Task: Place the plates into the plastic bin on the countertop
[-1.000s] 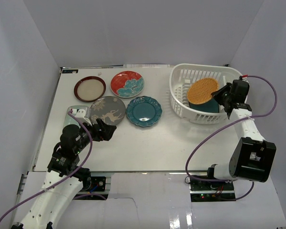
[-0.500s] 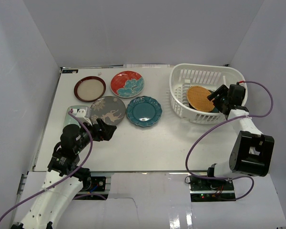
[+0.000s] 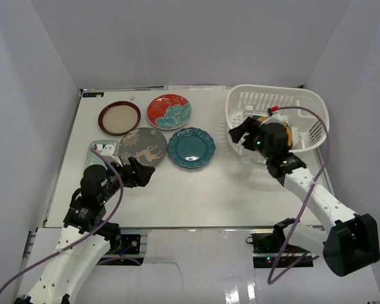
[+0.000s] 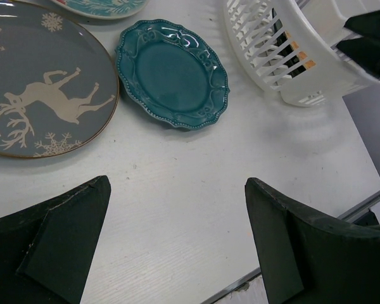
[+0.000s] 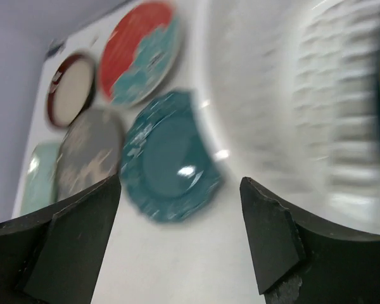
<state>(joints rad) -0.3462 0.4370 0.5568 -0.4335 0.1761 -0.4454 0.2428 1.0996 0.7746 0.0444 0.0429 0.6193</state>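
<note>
Right gripper (image 3: pixel 239 134): jaws spread wide with nothing between them; it hangs over the left rim of the plastic bin (image 3: pixel 304 101), and its own blurred view (image 5: pixel 177 234) looks across the rim toward the plates on the table.
Left gripper (image 3: pixel 139 172): jaws fully apart and empty (image 4: pixel 177 234), high over the countertop (image 3: pixel 196 190), just on the near side of the deer plate.
Plastic bin: stands at the far right of the countertop, well apart from the loose plates.
Plates in the bin: the orange woven plate (image 3: pixel 292 135) shows only as a sliver behind the right wrist. Whatever lies under it cannot be made out.
Plates on the countertop: five.
Far row: dark-rimmed cream plate (image 3: pixel 120 118) on the left, red-teal floral plate (image 3: pixel 168 111) beside it.
Near row: grey deer plate (image 3: pixel 143 146) and teal scalloped plate (image 3: pixel 191 148), side by side and close together.
Pale-green rectangular plate (image 3: pixel 99 145): at the deer plate's left edge, partly hidden by that plate and the left arm's cable.
</note>
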